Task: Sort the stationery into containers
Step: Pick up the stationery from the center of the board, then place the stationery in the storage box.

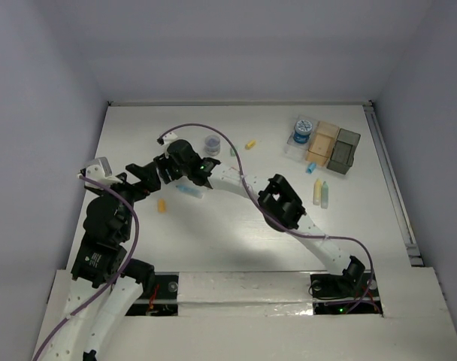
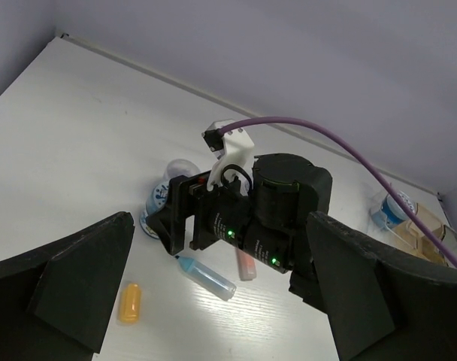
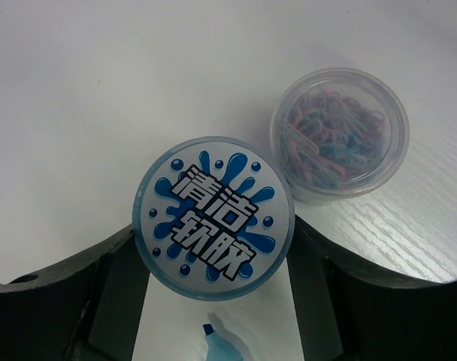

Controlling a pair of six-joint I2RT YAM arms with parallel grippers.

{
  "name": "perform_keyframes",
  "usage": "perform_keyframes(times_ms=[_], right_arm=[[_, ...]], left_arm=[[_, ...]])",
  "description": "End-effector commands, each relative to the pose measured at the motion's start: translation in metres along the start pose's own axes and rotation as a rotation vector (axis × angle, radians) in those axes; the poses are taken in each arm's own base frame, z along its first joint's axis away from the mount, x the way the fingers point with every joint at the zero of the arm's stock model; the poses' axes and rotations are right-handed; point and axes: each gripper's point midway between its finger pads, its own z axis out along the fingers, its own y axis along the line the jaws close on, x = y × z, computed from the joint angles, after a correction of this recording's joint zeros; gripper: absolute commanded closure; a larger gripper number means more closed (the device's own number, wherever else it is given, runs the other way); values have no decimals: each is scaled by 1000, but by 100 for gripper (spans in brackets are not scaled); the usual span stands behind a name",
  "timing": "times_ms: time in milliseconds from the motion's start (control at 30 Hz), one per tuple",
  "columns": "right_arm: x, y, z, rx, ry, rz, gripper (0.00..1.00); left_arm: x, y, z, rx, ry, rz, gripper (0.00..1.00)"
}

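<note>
A round blue-white patterned tub of cleaning gel stands on the table between the fingers of my right gripper (image 3: 213, 237), which is closed on it. The tub also shows in the left wrist view (image 2: 156, 203), beside the right gripper (image 2: 176, 226). A blue marker (image 1: 189, 190) lies just below, with a pinkish-orange marker (image 2: 246, 265) half under the right wrist. My left gripper (image 1: 147, 180) is open and empty, facing the right gripper. The amber box (image 1: 322, 143) and grey box (image 1: 343, 149) stand at the far right, with a second tub (image 1: 303, 129) beside them.
A clear tub of coloured paper clips (image 3: 339, 134) stands next to the gel tub. A small orange capsule (image 1: 161, 205) lies near the left gripper. A yellow bit (image 1: 251, 143), a green bit (image 1: 233, 151), and yellow (image 1: 316, 192) and green (image 1: 325, 194) markers lie towards the right.
</note>
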Motion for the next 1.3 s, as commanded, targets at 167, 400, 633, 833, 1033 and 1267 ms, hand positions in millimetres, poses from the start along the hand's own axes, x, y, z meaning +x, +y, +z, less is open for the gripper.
perform_keyframes(times_ms=[167,400,633,833,1033,1267], right_arm=[[-105,21,-61,-43,-275,45,65],[-162,-61,-188,126,-470,100,68],[-106,-241,-297,500,-420,240,70],[-61,-338,-351,701,-344,323,70],[-53,-371,-352,738,-283,336,70],[-29,-393,-326,744,-179,353,70]], left_arm=[[-14,-12,1,51,-41,3,1],[-12,-17,-1,87,-37,15,1],[-8,-26,-2,143,-22,26,1],[-6,-29,-1,158,-12,29,1],[-5,-29,-1,158,-8,32,1],[-6,-29,-2,158,-12,31,1]])
